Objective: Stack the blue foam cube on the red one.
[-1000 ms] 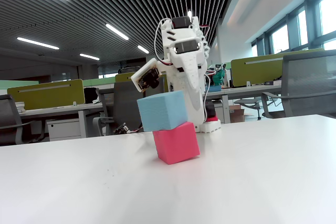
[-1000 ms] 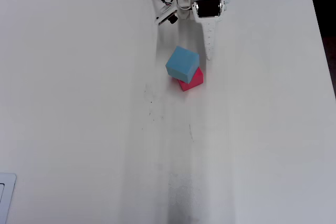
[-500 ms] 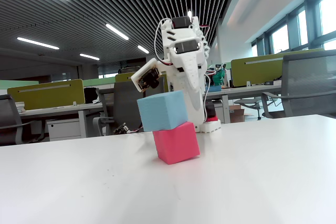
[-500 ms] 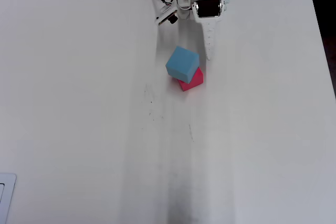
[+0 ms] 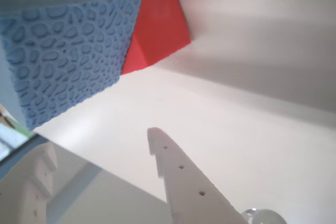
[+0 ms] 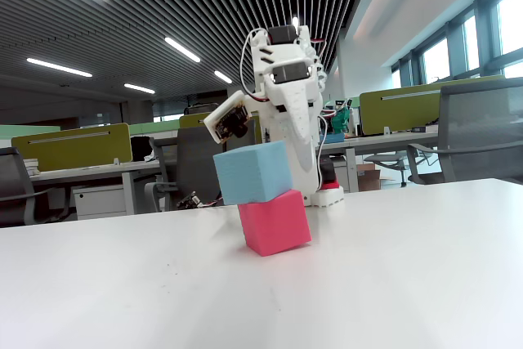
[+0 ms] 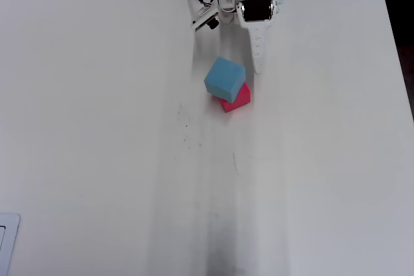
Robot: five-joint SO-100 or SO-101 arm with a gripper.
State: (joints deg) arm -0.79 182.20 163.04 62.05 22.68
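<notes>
The blue foam cube [image 5: 63, 51] fills the wrist view's upper left, resting on the red one [image 5: 155, 22], while a white finger [image 5: 184, 177] of the tool juts up from below, clear of both; the jaws stand apart, holding nothing. In the fixed view the blue foam cube [image 6: 253, 172] sits offset and overhangs the red one [image 6: 275, 221] on the worktop [image 6: 368, 284]. In the overhead view the tool [image 7: 249, 46] hangs just behind the stack; nothing has shifted from the earlier frames.
</notes>
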